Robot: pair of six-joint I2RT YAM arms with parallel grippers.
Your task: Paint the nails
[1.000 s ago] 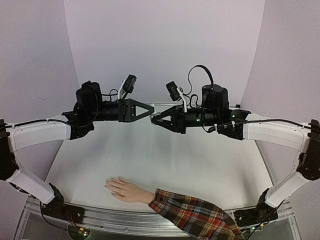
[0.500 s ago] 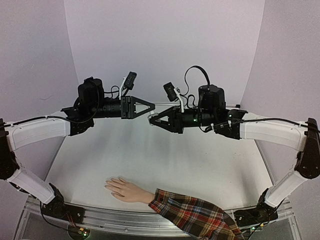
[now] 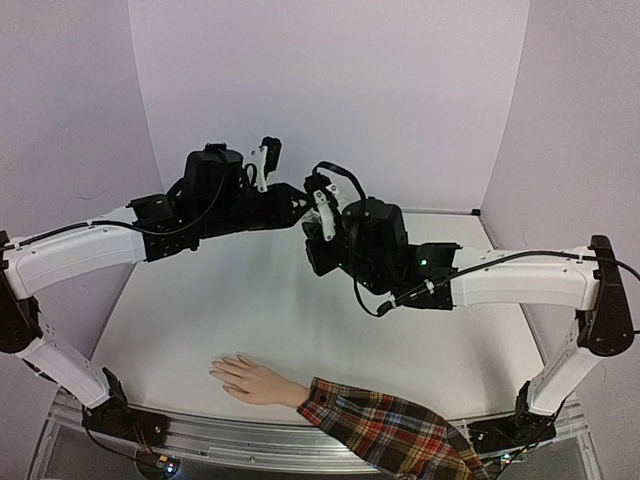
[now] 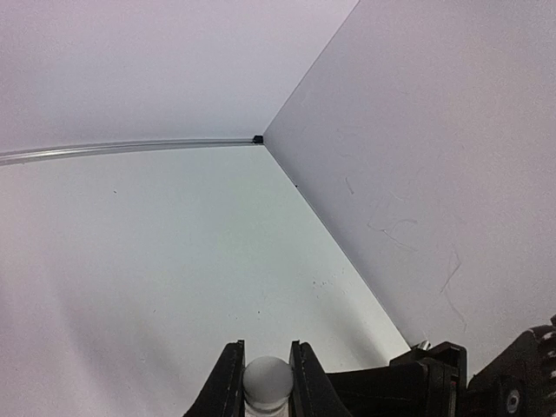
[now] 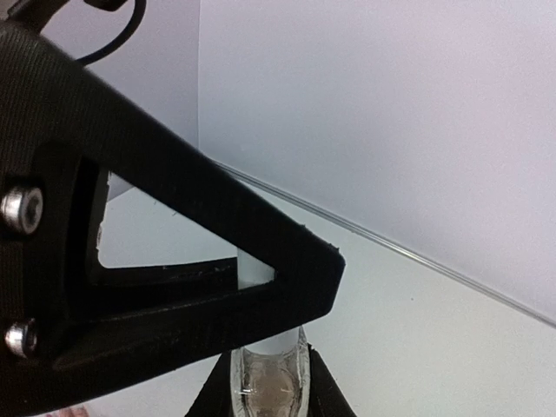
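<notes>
Left gripper (image 4: 265, 352): clamped on white cap (image 4: 267, 382).
Right gripper (image 5: 269, 352): gripping clear bottle (image 5: 268, 391).
Nails (image 3: 214, 372): at table's (image 3: 300, 320) near edge, well below both grippers, fingers pointing left; left arm likely nearer.

You see a white table (image 3: 250, 310) boxed by plain lilac walls (image 3: 330, 80) at nine, twelve and three o'clock, evenly lit, a metal rail (image 3: 230, 430) at six.

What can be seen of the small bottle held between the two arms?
Small bottle: clear glassy body with a brownish tint inside, white rounded cap. It is off the table, gripped at both ends: right hand shut on the body, left hand shut on the cap. The top view hides it.
</notes>
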